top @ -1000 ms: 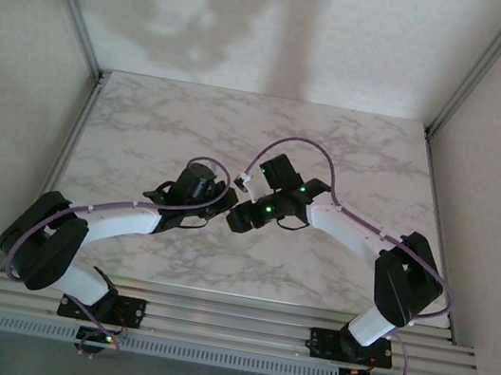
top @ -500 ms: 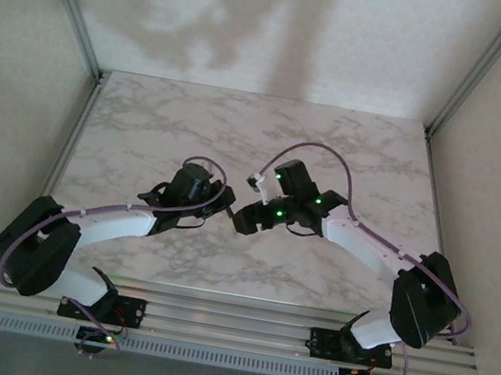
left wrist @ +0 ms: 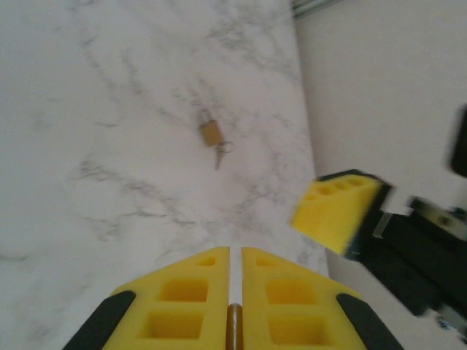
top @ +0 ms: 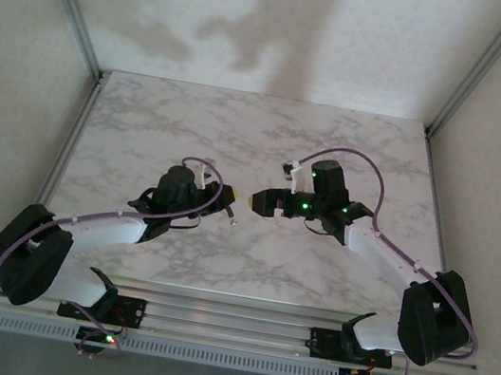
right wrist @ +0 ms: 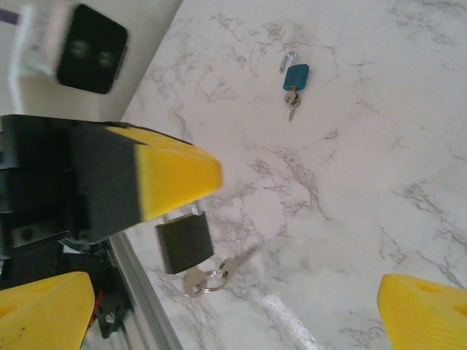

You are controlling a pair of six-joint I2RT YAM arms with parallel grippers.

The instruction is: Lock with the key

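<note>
Wide open now, the right gripper (top: 251, 203) holds nothing. In the top view it has drawn back to the right over the last second, its jaws spreading from about halfway to fully apart, and a small gap separates it from the left gripper (top: 226, 207) that it was pressed against. Both hang above the white marble-patterned table (top: 146, 122); the lock is just a small dark piece below the left gripper's fingertips from up here.

From the left wrist, the left gripper (left wrist: 235, 251) is clamped shut on a thin dark metal bar, probably the shackle. One yellow finger of the right gripper sits off to the right, clear of it. A small brass padlock (left wrist: 210, 132) lies well ahead on the table, untouched.

From the right wrist, the small black padlock (right wrist: 186, 241) hangs from the left gripper's yellow fingertip. The tiny silvery-tan metal key (right wrist: 208, 278) juts from its underside on a ring, apparently seated in the keyhole. The right gripper's fingers (right wrist: 44, 313) stand far apart in the lower corners, touching neither. A small blue padlock (right wrist: 295, 76) lies farther off.

Letting go suggests the key work is finished or a regrip is coming. Whether the shackle is locked cannot be told.
</note>
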